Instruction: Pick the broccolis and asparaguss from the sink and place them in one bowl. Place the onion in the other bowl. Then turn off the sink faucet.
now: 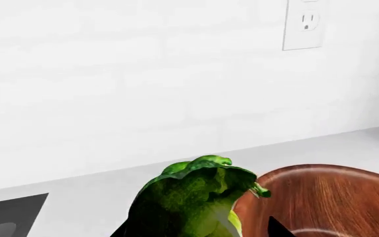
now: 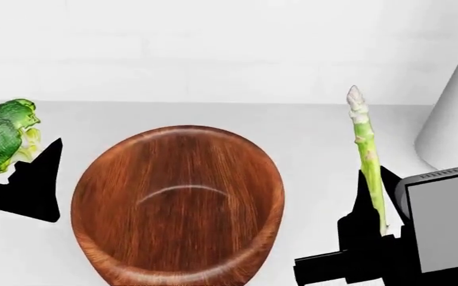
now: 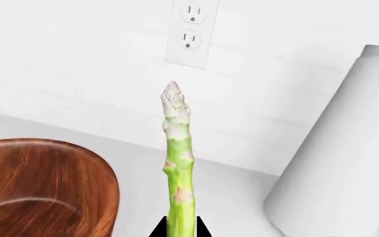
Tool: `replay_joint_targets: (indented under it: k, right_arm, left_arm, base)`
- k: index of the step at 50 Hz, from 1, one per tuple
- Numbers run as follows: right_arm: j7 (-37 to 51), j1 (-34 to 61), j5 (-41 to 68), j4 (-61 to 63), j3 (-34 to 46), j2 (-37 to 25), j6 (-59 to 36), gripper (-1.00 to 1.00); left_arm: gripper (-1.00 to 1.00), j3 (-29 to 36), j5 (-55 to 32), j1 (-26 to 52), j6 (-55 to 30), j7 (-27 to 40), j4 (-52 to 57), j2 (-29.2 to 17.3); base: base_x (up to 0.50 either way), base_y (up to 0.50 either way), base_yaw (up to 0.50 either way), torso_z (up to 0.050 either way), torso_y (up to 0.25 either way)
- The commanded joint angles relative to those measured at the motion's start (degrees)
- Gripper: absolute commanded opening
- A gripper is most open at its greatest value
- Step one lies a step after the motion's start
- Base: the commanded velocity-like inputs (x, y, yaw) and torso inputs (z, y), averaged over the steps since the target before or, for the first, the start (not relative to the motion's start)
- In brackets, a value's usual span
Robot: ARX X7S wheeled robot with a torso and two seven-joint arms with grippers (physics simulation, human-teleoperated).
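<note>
While the wooden bowl (image 2: 179, 205) sits empty on the white counter (image 2: 309, 137), both arms hang at its flanks with their loads, which reads as a staging pose for dropping both vegetables into the same vessel. The left gripper (image 2: 18, 170) is closed on the broccoli (image 2: 8, 134), holding it just outside the bowl's left rim and above counter level; the left wrist view shows the floret (image 1: 193, 200) hard against the camera with the bowl's edge immediately beside it. The right gripper (image 2: 372, 223) pinches the lower end of the asparagus (image 2: 366, 152), so the spear stands nearly upright just outside the bowl's right rim, its tip pointing toward the wall behind the bowl. Gripped low like that, the stalk would likely tip over the rim once released closer in. A wall outlet (image 3: 191, 32) sits behind the bowl, and a white cylindrical object (image 2: 455, 119) stands to its right. Neither load is over the bowl's interior yet.
</note>
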State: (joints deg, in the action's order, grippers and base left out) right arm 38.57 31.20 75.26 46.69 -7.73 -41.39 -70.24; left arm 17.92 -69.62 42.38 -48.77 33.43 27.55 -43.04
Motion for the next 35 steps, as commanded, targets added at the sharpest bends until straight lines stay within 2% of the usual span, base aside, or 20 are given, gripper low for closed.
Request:
replay_joint_targets:
  k: [1, 7, 10, 11, 15, 21, 22, 24, 27, 35]
  right_arm:
    - [0.4, 0.4, 1.7, -0.4, -0.3, -0.1, -0.2, -1.00]
    - [1.2, 1.7, 3.0, -1.2, 0.2, -0.3, -0.6, -1.00]
    - [1.6, 1.9, 3.4, -1.2, 0.1, -0.4, -0.6, -1.00]
    - [2.0, 2.3, 4.2, -1.3, -0.1, -0.6, -0.7, -1.00]
    - [3.3, 2.0, 6.2, -1.5, -0.5, -1.4, -1.2, -1.00]
    - [3.8, 2.9, 6.6, -2.2, 0.2, -1.3, -1.3, -1.00]
    - [3.8, 2.8, 6.5, -2.2, 0.4, -1.4, -1.4, -1.00]
    - [4.0, 2.8, 7.0, -2.0, 0.5, -1.7, -1.5, -1.00]
    - [4.6, 2.6, 8.0, -1.8, 0.1, -2.0, -1.4, -1.00]
    - [3.8, 1.5, 6.9, -1.9, 0.5, -1.8, -0.9, -1.00]
  left_arm:
    - [-1.00, -0.7, -1.2, 0.9, 1.0, 0.1, -0.5, 0.7]
    - [-1.00, 1.8, -3.9, 9.5, -3.2, -2.6, -2.0, 2.5]
    - [-1.00, 2.4, -9.1, 14.9, -6.5, -1.0, -6.1, 5.9]
    - [-1.00, 4.1, -8.0, 16.2, -7.5, -2.3, -5.7, 6.3]
    - [-1.00, 5.4, -14.5, 19.3, -10.9, -2.3, -8.1, 8.8]
    - [-1.00, 12.0, -12.4, 25.5, -14.8, -6.3, -11.9, 14.8]
    - [-1.00, 12.3, -15.0, 26.0, -16.2, -4.9, -13.4, 15.8]
    - [-1.00, 14.4, -12.9, 26.8, -16.5, -7.2, -13.6, 17.0]
    - [-1.00, 15.5, -13.9, 27.7, -17.7, -6.5, -15.4, 18.8]
    - [-1.00, 20.4, -11.4, 30.7, -20.2, -10.9, -19.9, 21.6]
  base:
    - [0.00, 0.00, 0.00, 0.000, 0.000]
    - [0.00, 0.00, 0.00, 0.000, 0.000]
    - [0.00, 0.00, 0.00, 0.000, 0.000]
    - [0.00, 0.00, 0.00, 0.000, 0.000]
    - [0.00, 0.00, 0.00, 0.000, 0.000]
    - [0.00, 0.00, 0.00, 0.000, 0.000]
    - [0.00, 0.00, 0.00, 0.000, 0.000]
    - [0.00, 0.00, 0.00, 0.000, 0.005]
    - [0.00, 0.00, 0.00, 0.000, 0.000]
    - [0.00, 0.00, 0.00, 0.000, 0.000]
